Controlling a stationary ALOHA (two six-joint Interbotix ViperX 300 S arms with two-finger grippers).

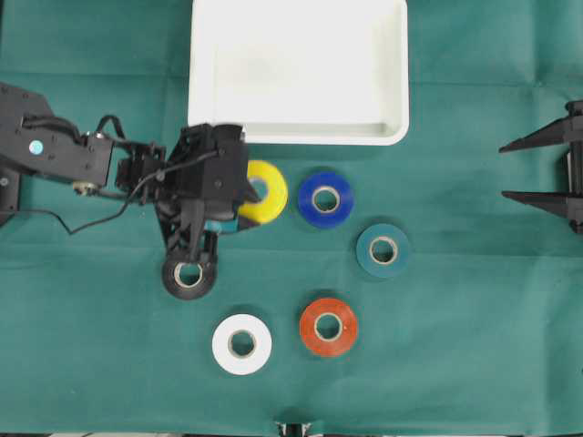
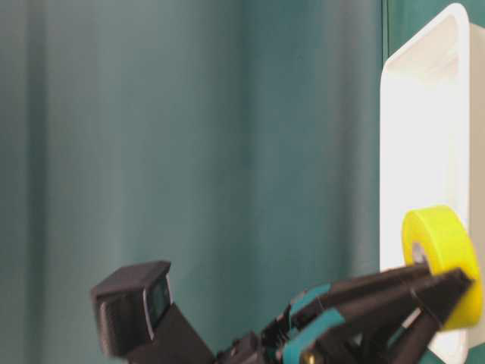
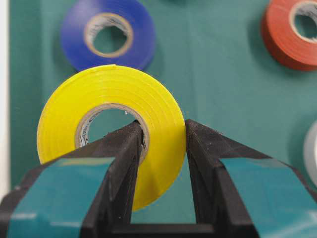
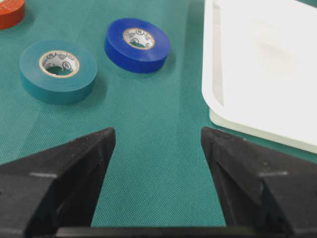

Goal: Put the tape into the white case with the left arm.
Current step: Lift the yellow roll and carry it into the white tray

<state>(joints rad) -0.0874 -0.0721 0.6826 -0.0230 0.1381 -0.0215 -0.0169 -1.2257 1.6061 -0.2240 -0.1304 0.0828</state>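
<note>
a lab bench: green cloth (image 1: pixel 455 364) under two robot arms.

Small dark print ringed the cardboard cores of the blue tape roll (image 4: pixel 137 44) and the teal tape roll (image 4: pixel 58 71) in the right wrist view, but it was too small to read. Faint marks inside the yellow tape roll (image 3: pixel 111 134) core were equally illegible. No other writing showed.
</note>
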